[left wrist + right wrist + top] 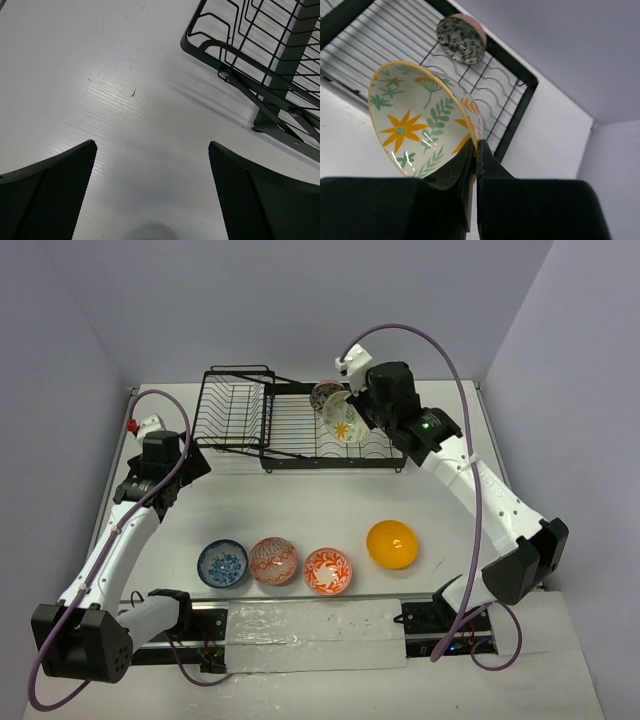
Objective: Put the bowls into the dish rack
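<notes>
1. Pinches glossy leaf-painted bowl [420,120] by its rim in right gripper [476,150], tilted over black wire dish rack [290,430] at 12 o'clock.
2. Holds left gripper [152,145] splayed, mesh-textured, at 10 o'clock.

The white table [300,505] carries the black wire dish rack [236,420] at its far side. Well apart from the rack, on its near side, four bowls sit in a row running from the rack's left end to its right: blue patterned bowl [222,563], pink-red patterned bowl [273,560], orange-red floral bowl [328,571], plain orange-yellow bowl [392,544].
</notes>
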`<state>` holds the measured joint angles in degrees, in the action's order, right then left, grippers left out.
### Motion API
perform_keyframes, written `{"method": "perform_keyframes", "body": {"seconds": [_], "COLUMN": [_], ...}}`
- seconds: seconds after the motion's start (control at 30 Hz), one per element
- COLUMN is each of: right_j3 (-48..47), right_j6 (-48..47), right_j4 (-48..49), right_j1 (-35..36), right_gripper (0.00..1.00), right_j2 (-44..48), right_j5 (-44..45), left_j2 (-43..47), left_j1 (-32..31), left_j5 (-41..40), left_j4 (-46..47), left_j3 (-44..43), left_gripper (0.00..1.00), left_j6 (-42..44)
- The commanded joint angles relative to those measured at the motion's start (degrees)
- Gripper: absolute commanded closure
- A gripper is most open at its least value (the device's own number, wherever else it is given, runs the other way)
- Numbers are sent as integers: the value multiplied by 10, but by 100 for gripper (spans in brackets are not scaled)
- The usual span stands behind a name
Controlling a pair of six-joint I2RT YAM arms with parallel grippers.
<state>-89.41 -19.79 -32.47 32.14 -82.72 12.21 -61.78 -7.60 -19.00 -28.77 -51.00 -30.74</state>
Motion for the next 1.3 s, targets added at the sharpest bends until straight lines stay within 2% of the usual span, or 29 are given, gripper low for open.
{"method": "perform_keyframes", "body": {"seconds": [0.0,0.17,0.27,0.37,0.47,0.57,0.6,0.97,1.27], "right_j3": [10,30,69,98,155,182,190,247,221], "right_j6": [-98,-197,-261,-322,-368,-414,-436,-483,-493], "right_j4": [159,269,385,462,596,644,688,933,1012], "right_j1": [18,34,44,52,52,52,52,41,26], "right_gripper": [100,100,100,100,100,100,100,100,100], "right_j2": [-6,-40,-54,-69,-79,-100,-106,-211,-296], "right_j5": [76,135,170,195,193,182,177,123,105], "left_j2": [-4,-1,0,3,8,9,9,23,25], "left_j1": [-1,-1,-1,-1,-1,-1,-1,-1,-1], "left_j5": [-18,-25,-28,-29,-32,-36,-38,-41,-46], "left_j4": [5,2,1,2,1,0,-1,0,-1], "left_j3": [-1,-2,-2,-2,-2,-2,-2,-2,-3], "left_gripper": [1,1,1,1,1,1,1,1,1], "left_j6": [-3,-3,-4,-4,-4,-5,-5,-5,-7]}}
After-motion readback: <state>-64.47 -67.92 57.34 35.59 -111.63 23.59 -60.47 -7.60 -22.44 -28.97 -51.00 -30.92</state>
